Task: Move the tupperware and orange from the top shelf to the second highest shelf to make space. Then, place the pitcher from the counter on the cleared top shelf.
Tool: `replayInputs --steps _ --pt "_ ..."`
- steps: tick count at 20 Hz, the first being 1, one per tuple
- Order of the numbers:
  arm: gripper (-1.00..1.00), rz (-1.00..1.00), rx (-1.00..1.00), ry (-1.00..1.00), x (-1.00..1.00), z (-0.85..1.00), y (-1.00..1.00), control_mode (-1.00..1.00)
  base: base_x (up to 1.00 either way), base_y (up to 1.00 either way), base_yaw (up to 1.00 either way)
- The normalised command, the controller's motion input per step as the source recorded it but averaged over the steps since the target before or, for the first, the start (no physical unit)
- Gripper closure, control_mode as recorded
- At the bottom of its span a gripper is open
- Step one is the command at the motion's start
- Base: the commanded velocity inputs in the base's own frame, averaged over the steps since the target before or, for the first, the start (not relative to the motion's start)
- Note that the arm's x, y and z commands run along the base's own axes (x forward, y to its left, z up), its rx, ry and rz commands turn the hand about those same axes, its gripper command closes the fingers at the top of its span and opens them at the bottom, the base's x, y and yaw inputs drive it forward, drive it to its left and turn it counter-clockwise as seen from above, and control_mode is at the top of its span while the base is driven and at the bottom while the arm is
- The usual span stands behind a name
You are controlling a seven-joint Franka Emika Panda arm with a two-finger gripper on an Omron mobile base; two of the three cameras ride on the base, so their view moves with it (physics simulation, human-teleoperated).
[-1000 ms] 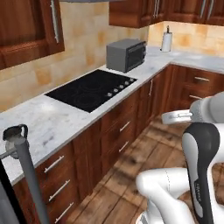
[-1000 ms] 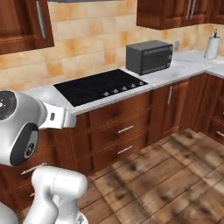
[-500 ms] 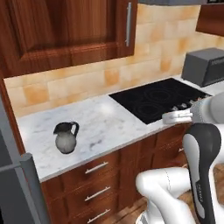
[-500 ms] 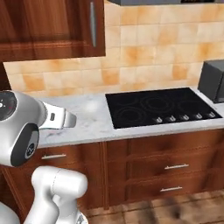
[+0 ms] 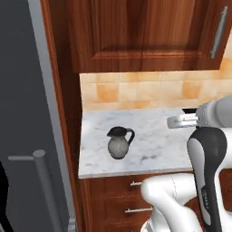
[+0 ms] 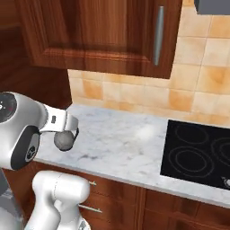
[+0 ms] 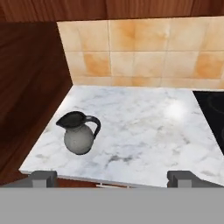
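The pitcher is a grey pot-bellied jug with a curved handle. It stands upright on the white marble counter, near its left end and front edge. In the hand view the pitcher lies left of centre, ahead of my gripper. The gripper is open and empty, with its fingertips far apart, and it hangs short of the counter's front edge. From the right base view, my arm half covers the pitcher. The tupperware, the orange and both shelves are out of view.
A tall grey fridge panel with a bar handle stands left of the counter, beside a brown wood side wall. A black cooktop lies to the right. Wood wall cabinets hang above, and drawers sit below the counter.
The base has driven on and both base views have swung left: the cooktop has slid off to the right and the pitcher and fridge panel now sit closer. The gripper has stayed open.
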Motion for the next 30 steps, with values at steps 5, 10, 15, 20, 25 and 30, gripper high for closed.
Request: replayInputs --steps 5,10,15,20,25,30 --pt "-1.00 0.00 0.00 0.00 0.00 0.00 0.00 1.00 0.16 -0.18 0.70" --pt "-1.00 0.00 0.00 0.00 0.00 0.00 0.00 1.00 0.15 -0.25 0.63" --pt "-1.00 0.00 0.00 0.00 0.00 0.00 0.00 1.00 0.37 -0.21 0.53" --pt "-1.00 0.00 0.00 0.00 0.00 0.00 0.00 1.00 0.44 -0.29 0.51" --pt "-1.00 0.00 0.00 0.00 0.00 0.00 0.00 1.00 0.36 -0.56 0.50" --pt "-1.00 0.00 0.00 0.00 0.00 0.00 0.00 1.00 0.10 -0.48 0.28"
